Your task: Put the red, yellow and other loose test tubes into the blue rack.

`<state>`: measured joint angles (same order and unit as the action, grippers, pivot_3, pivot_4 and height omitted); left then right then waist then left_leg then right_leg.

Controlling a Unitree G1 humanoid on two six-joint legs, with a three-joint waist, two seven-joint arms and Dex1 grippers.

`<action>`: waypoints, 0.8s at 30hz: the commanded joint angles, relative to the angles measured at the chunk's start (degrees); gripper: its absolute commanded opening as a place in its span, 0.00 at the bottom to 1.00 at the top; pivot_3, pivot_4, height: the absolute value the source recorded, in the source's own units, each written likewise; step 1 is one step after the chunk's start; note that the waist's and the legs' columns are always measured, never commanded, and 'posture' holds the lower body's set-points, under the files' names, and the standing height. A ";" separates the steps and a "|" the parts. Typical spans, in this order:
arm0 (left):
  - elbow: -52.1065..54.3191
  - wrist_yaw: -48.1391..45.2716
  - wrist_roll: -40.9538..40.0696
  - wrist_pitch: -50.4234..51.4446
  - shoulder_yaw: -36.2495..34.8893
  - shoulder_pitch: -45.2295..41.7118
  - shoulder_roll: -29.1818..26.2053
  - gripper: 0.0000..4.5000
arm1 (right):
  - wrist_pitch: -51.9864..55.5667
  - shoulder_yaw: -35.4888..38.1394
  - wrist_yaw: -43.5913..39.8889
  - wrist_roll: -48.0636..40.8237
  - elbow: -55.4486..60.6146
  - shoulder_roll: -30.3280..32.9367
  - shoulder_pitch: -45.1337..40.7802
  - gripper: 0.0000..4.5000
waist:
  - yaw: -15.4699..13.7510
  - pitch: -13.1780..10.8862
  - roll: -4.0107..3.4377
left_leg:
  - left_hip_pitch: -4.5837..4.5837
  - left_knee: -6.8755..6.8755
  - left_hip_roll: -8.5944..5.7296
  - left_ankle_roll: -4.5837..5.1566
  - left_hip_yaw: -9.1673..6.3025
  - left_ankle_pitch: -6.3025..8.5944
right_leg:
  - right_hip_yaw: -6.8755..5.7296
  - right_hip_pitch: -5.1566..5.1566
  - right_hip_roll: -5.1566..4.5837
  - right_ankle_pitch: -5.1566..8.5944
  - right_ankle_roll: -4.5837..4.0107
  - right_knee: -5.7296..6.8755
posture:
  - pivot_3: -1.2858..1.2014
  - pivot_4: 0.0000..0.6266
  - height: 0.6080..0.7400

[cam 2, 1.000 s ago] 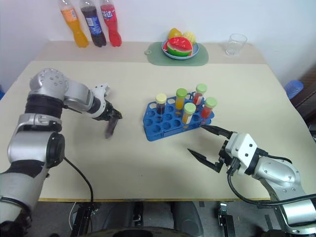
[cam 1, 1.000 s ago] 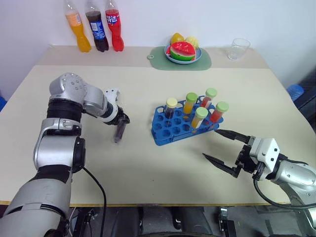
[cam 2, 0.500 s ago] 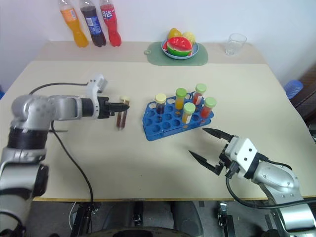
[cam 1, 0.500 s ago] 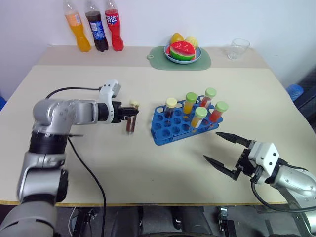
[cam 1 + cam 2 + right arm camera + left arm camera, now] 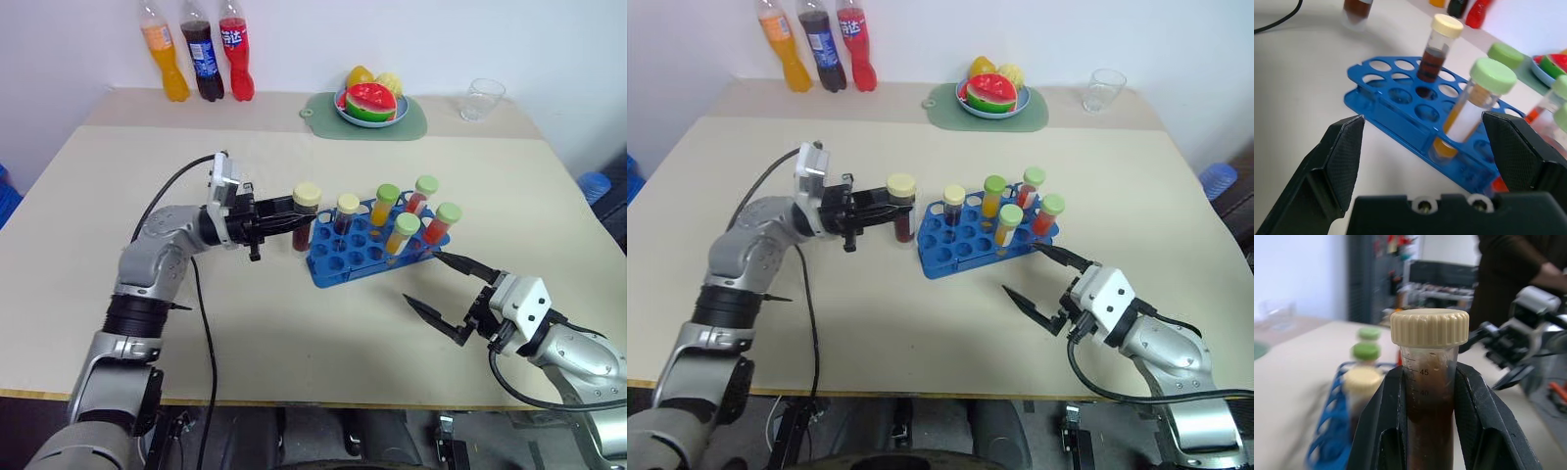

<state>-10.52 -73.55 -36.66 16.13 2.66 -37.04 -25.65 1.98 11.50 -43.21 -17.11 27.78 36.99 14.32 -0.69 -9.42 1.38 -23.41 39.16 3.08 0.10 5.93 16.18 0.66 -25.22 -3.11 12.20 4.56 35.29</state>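
We saw the left gripper (image 5: 294, 217) clamped tight on a test tube (image 5: 305, 217) with a cream cap and dark brown liquid, holding it upright above the table (image 5: 294, 323). The fingers (image 5: 1386, 421) pressed against the tube's sides just under the cap, which the left wrist view showed plainly. The tube hung just beside the near-left end of the blue rack (image 5: 377, 250), apart from it and not in any hole.

The rack stood near the middle of the table, tilted in line so that its far end pointed toward the back right. It held five capped tubes upright: one with a cream cap and dark liquid (image 5: 346, 214) at the left end of the back row, two with green caps along the back row (image 5: 384, 204), (image 5: 424, 194), (image 5: 444, 221), and two with green caps and orange-yellow or red liquid (image 5: 402, 233) in the nearer row. Several holes at the near-left part of the rack stood empty.

The right gripper (image 5: 446, 295) hovered low over the table just in front of the rack's right end, its two black fingers spread wide with nothing between them. In the right wrist view the rack and the tubes lay between and beyond its fingers (image 5: 1334, 161).

At the back of the table stood three soda bottles (image 5: 201, 51), a plate of fruit (image 5: 370, 103) on a green mat, and a clear cup (image 5: 481, 99).
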 commanded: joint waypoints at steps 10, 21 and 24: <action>-11.44 -3.32 4.50 -6.81 0.72 -6.45 10.91 0.16 | -1.29 1.43 4.53 1.91 3.81 -2.86 3.47 0.94 | 0.01 0.00 0.01 | 0.02 0.01 -0.03 0.02 -0.08 0.01 | -0.01 0.05 0.00 0.02 0.04 0.00 | 0.52 0.24 1.00; -22.99 -1.54 13.39 -16.20 1.84 -9.11 17.26 0.16 | -0.70 2.69 6.30 1.72 6.89 -3.90 8.41 0.94 | 0.00 0.00 0.02 | 0.01 0.01 -0.05 0.04 -0.12 0.02 | -0.01 0.07 0.01 0.02 0.04 -0.02 | 0.52 0.24 1.00; -23.57 -1.98 14.39 -16.52 2.12 -8.78 17.84 0.16 | -0.64 3.40 6.20 1.18 7.46 -3.97 10.31 0.94 | 0.00 0.00 0.02 | 0.01 0.01 -0.05 0.05 -0.13 0.02 | -0.01 0.06 0.01 0.02 0.04 -0.02 | 0.52 0.24 1.00</action>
<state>-34.77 -75.27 -22.89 0.63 4.50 -44.83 -8.27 1.97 12.69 -37.35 -14.86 32.64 33.49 24.08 -0.69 -9.42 1.40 -23.39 39.16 3.03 0.15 5.80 16.20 0.64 -25.16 -3.10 12.22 4.60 35.27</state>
